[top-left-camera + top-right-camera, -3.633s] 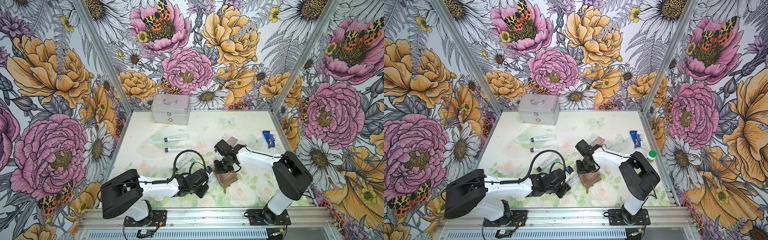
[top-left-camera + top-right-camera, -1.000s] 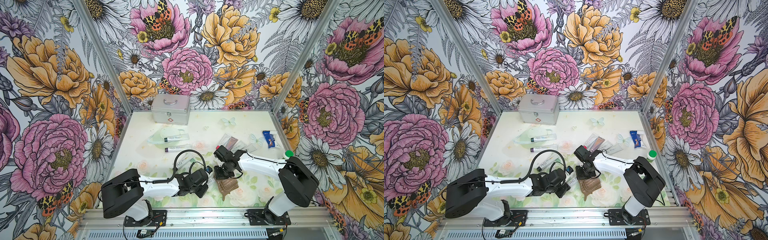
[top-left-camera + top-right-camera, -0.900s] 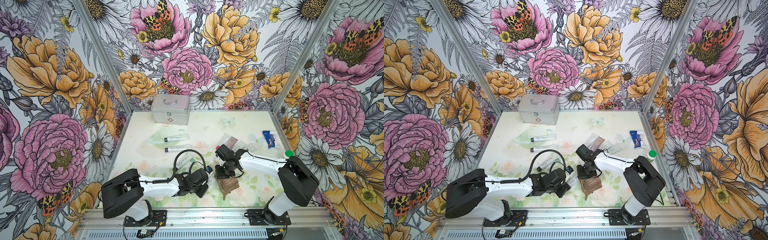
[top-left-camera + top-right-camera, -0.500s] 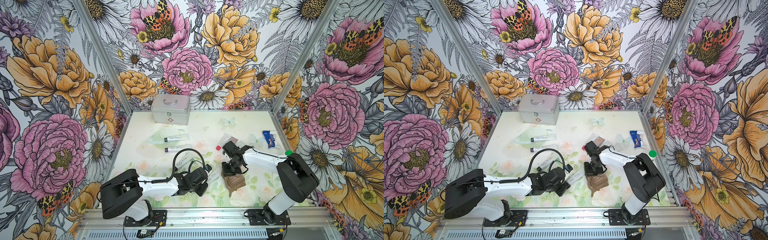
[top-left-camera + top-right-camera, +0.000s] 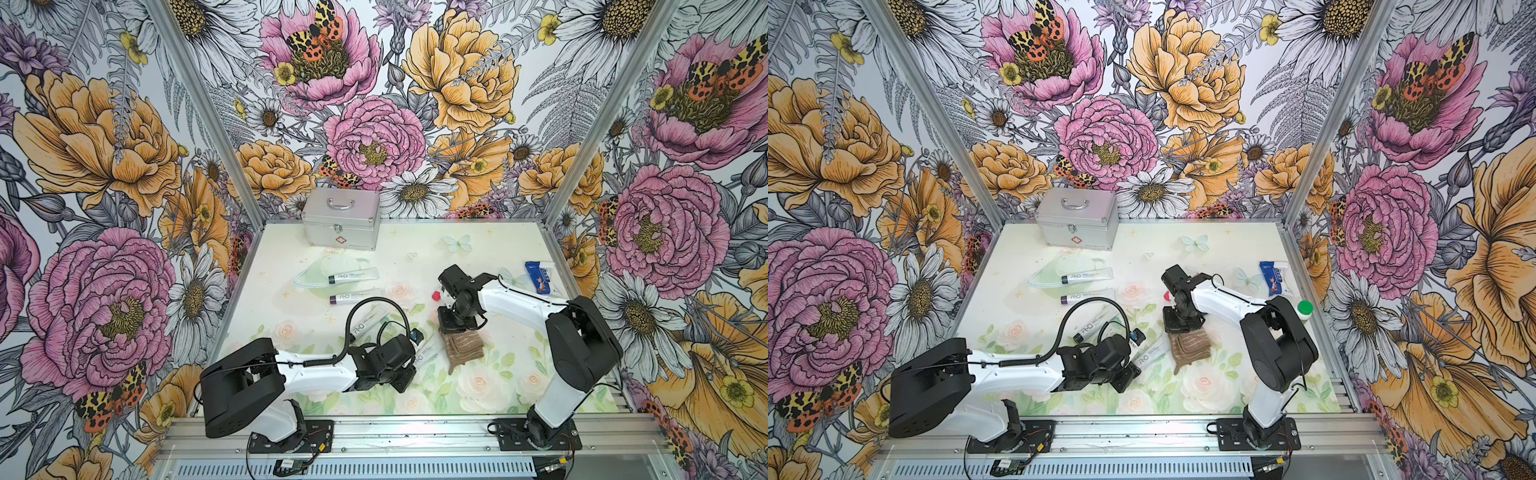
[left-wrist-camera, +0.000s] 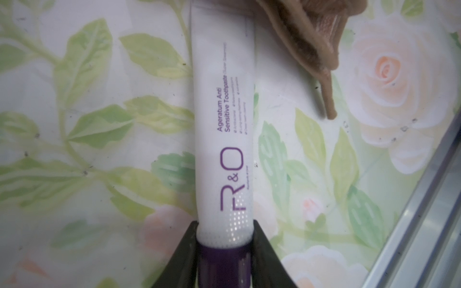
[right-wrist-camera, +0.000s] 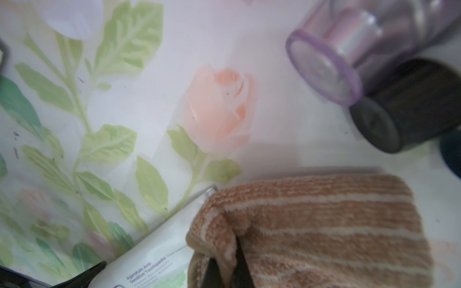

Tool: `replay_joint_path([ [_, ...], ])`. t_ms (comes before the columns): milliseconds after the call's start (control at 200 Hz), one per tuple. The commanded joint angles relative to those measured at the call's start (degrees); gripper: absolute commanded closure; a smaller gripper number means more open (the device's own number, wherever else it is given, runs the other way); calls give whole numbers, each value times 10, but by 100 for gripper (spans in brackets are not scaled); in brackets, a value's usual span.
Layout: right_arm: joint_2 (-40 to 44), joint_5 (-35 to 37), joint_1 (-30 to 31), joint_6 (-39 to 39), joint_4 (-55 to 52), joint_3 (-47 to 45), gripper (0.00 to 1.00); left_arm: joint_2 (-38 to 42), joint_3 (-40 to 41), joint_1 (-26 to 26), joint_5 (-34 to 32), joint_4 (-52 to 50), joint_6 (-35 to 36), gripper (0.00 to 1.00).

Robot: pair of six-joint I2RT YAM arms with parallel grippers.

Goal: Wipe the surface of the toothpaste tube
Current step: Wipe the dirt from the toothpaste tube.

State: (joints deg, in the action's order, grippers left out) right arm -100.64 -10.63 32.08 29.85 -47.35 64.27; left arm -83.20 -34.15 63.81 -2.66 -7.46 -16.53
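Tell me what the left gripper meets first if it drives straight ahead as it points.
Beyond the toothpaste tube the left gripper holds, probably the brown striped cloth at the tube's far end; it sits partly to one side.

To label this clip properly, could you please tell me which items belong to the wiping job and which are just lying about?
In use: toothpaste tube in left gripper; brown cloth in right gripper.
Lying about: silver case; three other tubes; blue packet; green-capped bottle.
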Motion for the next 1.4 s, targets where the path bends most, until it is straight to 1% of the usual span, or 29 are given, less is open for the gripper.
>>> replay_joint_path([
  [0,-23,14,19,-6,1,14,100,2,-3,-6,-9,18,-5,67],
  [125,-22,3,55,11,6,11,100,-1,-5,-7,-12,17,-4,67],
  [350,10,-36,113,59,35,-30,100,-9,-9,-7,-12,18,-3,67],
  [505,21,-42,128,71,49,-54,100,-10,-10,-8,-12,18,-3,67],
  [600,6,-30,109,56,50,-63,100,-10,-10,-7,-10,18,-3,67],
  [766,-26,-1,49,19,46,-66,100,3,-3,-7,-14,10,-8,67],
  [946,-27,40,-6,-11,32,-72,100,30,9,-7,-26,-3,-18,67],
  [1116,11,46,-30,-13,32,-103,100,36,2,-7,-44,-31,-24,67],
  [1396,103,42,-36,-7,12,-156,100,42,-9,-10,-71,-72,-44,67],
])
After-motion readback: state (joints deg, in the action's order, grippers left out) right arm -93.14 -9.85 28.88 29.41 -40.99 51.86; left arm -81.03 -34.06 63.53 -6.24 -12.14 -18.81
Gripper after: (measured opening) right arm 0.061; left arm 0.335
